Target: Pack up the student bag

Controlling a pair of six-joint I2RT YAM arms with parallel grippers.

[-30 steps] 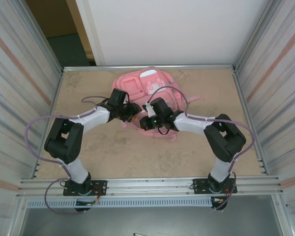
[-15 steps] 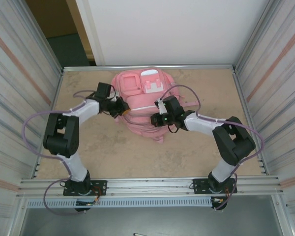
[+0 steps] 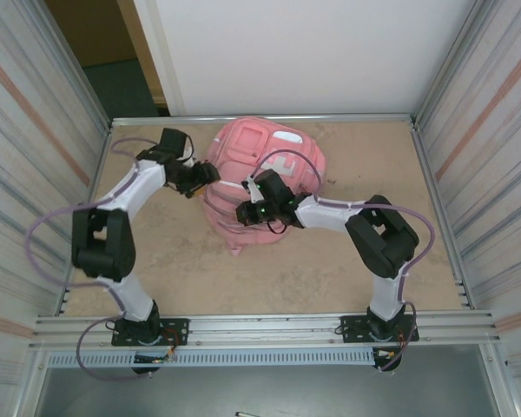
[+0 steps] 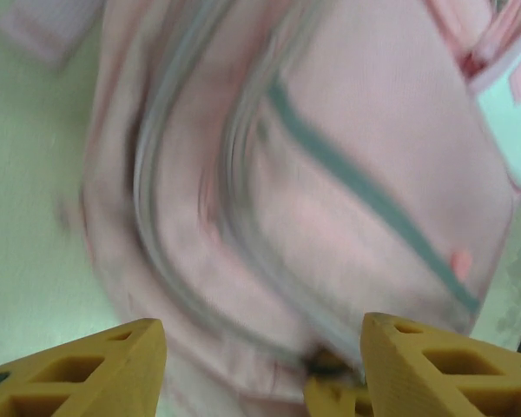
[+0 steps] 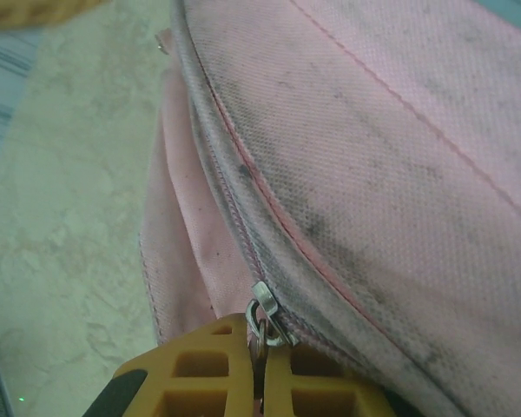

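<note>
The student bag (image 3: 259, 174) sits in the upper centre of the overhead frame, a bulging pink mound on the tan worktop (image 3: 174, 261) near its far edge, with a white patch (image 3: 288, 138) on its upper right side. Both arms reach in from the bottom of the frame and meet at the bag.

The left pincer (image 3: 210, 172) is at the bag's left flank. In the left wrist view its yellow fingers (image 4: 87, 369) stand well apart at the bottom corners of the frame, with nothing gripped between them. The bag's pink fabric and curved zip lines are blurred just beyond.

The right pincer (image 3: 243, 212) is pressed against the lower middle of the bag. In the right wrist view its yellow fingers (image 5: 200, 369) are closed tight at the bottom of the frame, pinching a small metal zip pull (image 5: 260, 314) on the seam of the grimy pink fabric. The worktop shows at the left of that frame.
</note>
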